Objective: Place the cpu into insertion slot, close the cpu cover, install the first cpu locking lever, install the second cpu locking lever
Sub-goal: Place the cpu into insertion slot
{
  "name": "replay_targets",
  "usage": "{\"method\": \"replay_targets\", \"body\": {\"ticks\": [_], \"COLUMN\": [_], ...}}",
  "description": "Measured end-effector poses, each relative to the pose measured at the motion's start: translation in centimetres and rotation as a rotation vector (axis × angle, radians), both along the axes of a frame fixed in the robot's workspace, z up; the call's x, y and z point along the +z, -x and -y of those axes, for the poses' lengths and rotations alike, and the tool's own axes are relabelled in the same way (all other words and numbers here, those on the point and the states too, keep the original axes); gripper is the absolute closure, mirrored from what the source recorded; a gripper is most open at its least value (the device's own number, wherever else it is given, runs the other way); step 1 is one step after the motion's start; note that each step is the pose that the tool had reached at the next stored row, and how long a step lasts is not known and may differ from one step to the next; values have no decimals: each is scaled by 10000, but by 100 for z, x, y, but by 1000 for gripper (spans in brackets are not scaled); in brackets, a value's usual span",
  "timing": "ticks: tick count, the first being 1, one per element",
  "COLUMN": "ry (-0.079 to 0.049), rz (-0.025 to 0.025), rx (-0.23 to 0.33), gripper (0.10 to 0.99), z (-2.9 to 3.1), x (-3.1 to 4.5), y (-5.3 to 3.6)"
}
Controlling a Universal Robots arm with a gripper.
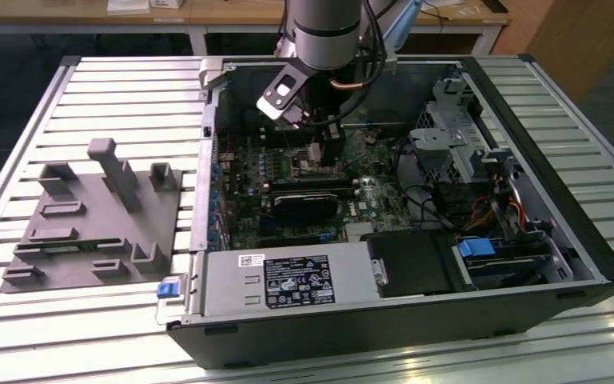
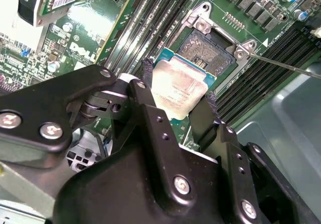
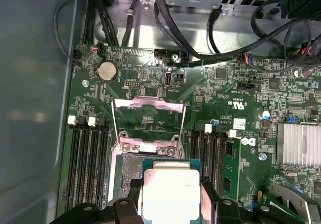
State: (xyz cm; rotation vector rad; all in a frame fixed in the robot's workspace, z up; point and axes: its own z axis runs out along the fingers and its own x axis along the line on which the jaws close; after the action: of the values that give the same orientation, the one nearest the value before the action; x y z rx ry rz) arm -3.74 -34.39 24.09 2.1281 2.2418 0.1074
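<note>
Black two-fingered gripper (image 2: 178,82) sits nearest in both wrist views, its fingers (image 2: 147,73) closed part-way onto two opposite edges of the flat, square, silver-topped cpu (image 2: 176,96); faint print on the chip's lid is too washed out to read; the cpu hangs over the gripper-side part of the square, silver-rimmed insertion slot (image 2: 206,48), whose dark pin field shows beyond it; whether chip and slot touch, I cannot tell. In the first wrist view the thin silvery cpu cover (image 3: 148,102) stands swung open at the slot's edge away from the gripper; long black memory slots (image 3: 88,163) run along either side of the slot. In the exterior view, well to the exterior view's left of the slot, a grey moulded fixture (image 1: 89,216) lies on the slatted aluminium table (image 1: 125,88); closer to the slot, a grey power supply box (image 1: 285,280) carries a white printed label; over the slot hangs the silver arm (image 1: 323,32); to the exterior view's right of the slot sits a blue-tabbed drive bay (image 1: 478,248).
</note>
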Motion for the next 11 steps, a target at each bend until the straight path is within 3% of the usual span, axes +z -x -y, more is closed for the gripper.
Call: {"method": "replay_targets", "body": {"ticks": [11], "ry": [2], "rz": [-1], "rx": [-9], "gripper": [549], "z": [-3], "x": [-31], "y": [21]}}
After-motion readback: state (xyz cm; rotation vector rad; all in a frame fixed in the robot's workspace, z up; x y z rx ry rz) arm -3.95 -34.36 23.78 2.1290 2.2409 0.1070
